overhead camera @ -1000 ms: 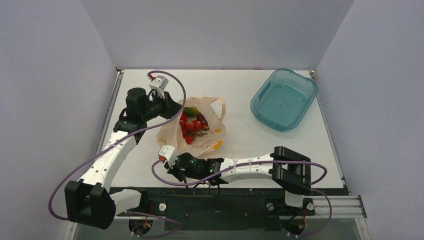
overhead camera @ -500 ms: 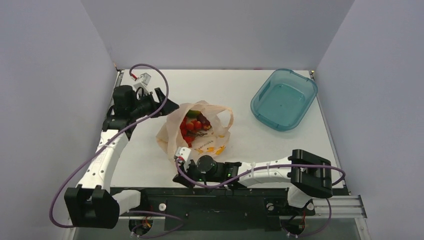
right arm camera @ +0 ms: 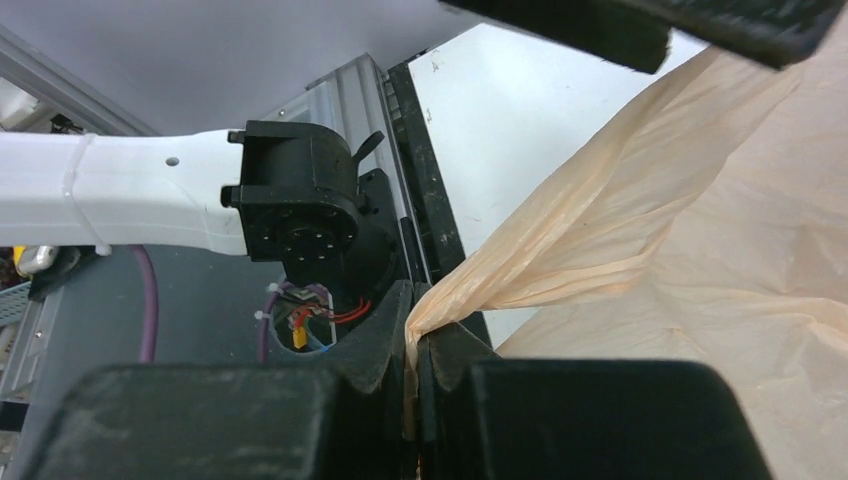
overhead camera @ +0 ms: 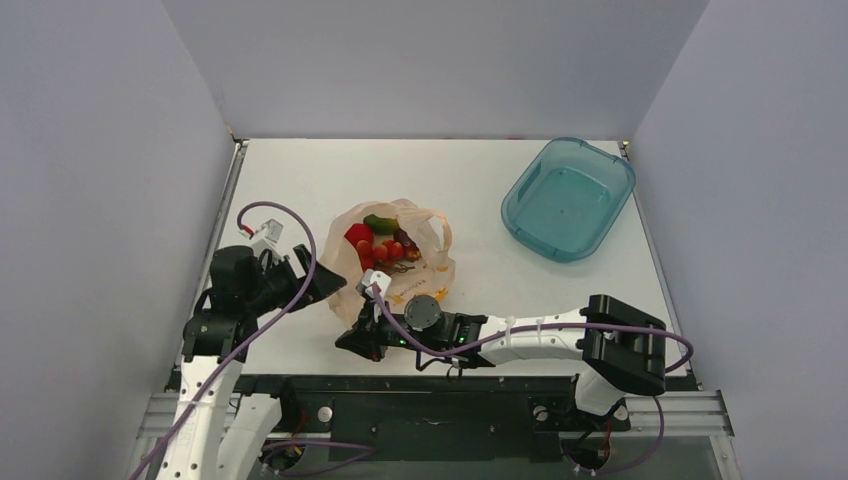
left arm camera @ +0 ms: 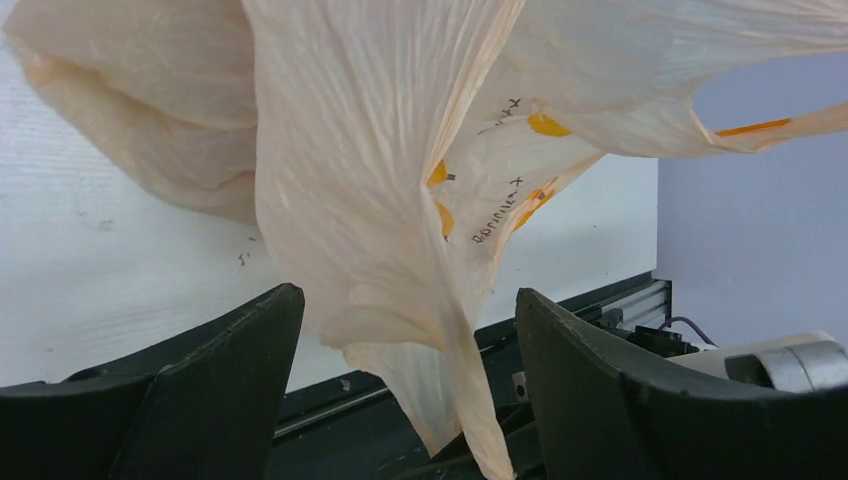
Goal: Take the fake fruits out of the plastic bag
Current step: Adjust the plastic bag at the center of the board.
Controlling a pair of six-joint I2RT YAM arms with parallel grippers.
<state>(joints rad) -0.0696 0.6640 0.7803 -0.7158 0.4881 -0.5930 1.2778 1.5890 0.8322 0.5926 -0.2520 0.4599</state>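
Since half a second ago, the left gripper (overhead camera: 325, 285) has swung off the far-left rim of the plastic bag (overhead camera: 432, 268) and come down to its near-left side. The right gripper (right arm camera: 418, 322) has shifted slightly along the near edge of the table (overhead camera: 300, 180), and the bag has turned a little with it. Left fingers (left arm camera: 230, 370) stand wide apart and hold nothing; a hanging fold of the bag's crinkled pale-orange film drops through the gap between them, and whether it brushes either one cannot be told. Right fingers (right arm camera: 385, 330) are pressed together on a twisted strand of the bag, which is pulled taut from their tips up into the bag's body. Beyond the right fingers, toward the far side of the table, the bag's mouth gapes upward with the fake fruits (overhead camera: 382, 245) still inside: a red cluster, a larger red piece and a green one at the far rim. From the left fingers the fruits lie ahead and slightly farther away. A teal tub (overhead camera: 567, 197) sits well apart from both pairs of fingers, off to the right of the bag.
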